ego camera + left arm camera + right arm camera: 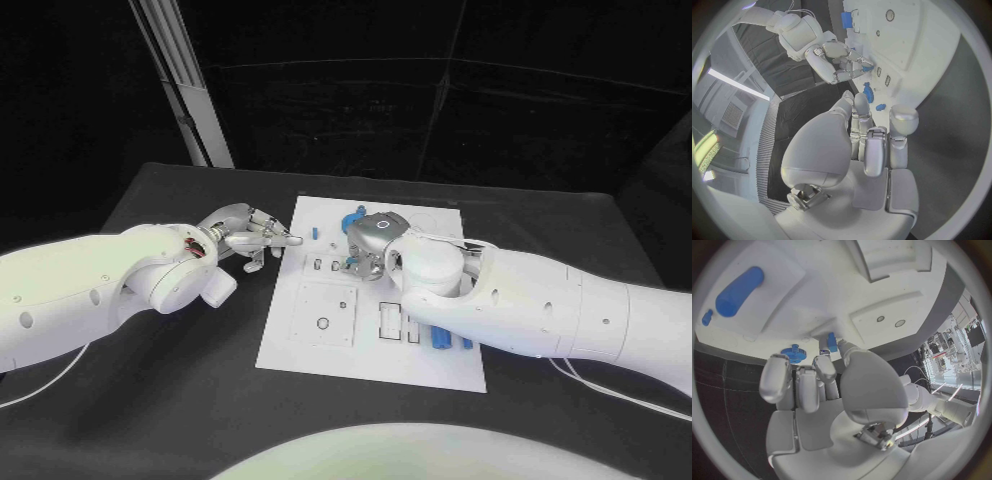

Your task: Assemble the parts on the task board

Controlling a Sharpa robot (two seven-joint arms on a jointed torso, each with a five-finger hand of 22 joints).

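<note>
**Task board and blue parts**

The white task board point(325, 350) lies flat in the middle of the black bench. A small blue part point(317, 229) lies near its far left edge. Another blue part point(353, 215) sits at the far edge. Two blue cylinders point(438, 339) lie side by side near the board's near right.

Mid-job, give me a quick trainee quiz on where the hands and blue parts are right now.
1. True or false: the left hand is beside the board's left edge.
2. Which hand is over the board's far half? A left hand, B right hand, C neither.
3. Fill in: the long blue pegs lie by the board's near-___ corner.
Key: 1 true; 2 B; 3 right.
</note>
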